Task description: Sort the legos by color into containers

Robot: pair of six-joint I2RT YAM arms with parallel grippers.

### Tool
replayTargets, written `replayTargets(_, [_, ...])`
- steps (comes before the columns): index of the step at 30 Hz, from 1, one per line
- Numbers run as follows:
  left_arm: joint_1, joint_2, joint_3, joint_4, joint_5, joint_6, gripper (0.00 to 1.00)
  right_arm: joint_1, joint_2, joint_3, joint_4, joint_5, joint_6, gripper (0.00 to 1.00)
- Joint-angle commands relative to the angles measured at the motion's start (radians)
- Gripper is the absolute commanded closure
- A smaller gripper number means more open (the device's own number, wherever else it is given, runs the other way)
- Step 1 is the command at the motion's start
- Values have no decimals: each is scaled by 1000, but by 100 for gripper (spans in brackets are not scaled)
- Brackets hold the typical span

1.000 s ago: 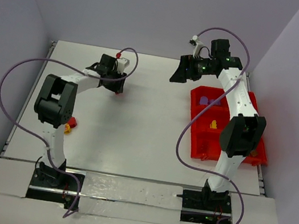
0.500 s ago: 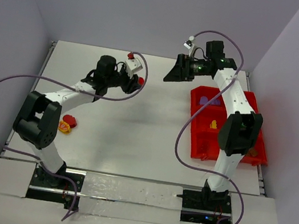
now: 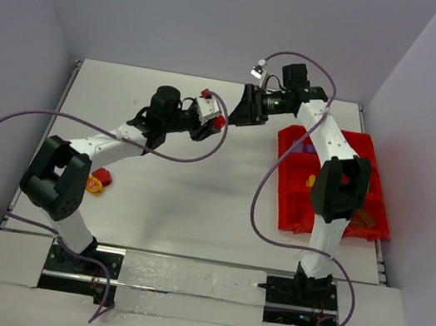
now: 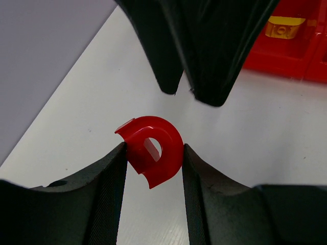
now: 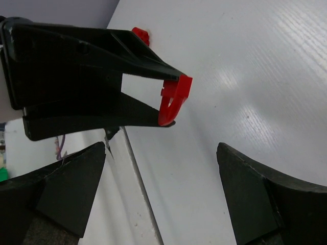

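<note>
My left gripper (image 3: 215, 124) is shut on a small red arch-shaped lego (image 4: 152, 148) and holds it in the air above the table's far middle. The red lego shows in the right wrist view (image 5: 172, 100), pinched at the tips of the left fingers (image 5: 127, 69). My right gripper (image 3: 240, 108) is open and empty, facing the left gripper close up, jaws wide apart. The red compartment tray (image 3: 370, 152) lies on the right, with purple, yellow and red bits inside. A yellow lego (image 4: 283, 27) shows in the tray in the left wrist view.
A red lego (image 3: 102, 175) and a yellow-orange lego (image 3: 93, 185) lie on the table at the left, near the left arm's elbow. Purple cables loop from both arms. Walls close the table at the back and both sides.
My left gripper has carried the red lego to the right toward the right gripper. My right gripper has swung left to meet it; the two now nearly touch.
</note>
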Motion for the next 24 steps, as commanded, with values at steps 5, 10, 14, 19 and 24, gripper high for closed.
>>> replayTargets(5, [-46,-58,16,59,42,72,66,26,46,27,88,-51,104,15])
replayTargets(10, [-61,-68,12,57,33,98,66,29,63,27,109,-62,129,42])
replayTargets(14, [-70,-71,13,62,18,103,67,29,66,15,119,-77,139,70])
replayTargets(19, [-72,-63,16,67,-22,97,56,28,45,-6,112,-102,125,100])
replayTargets(24, [-72,-53,25,55,-196,25,1,8,-11,-1,29,-91,17,100])
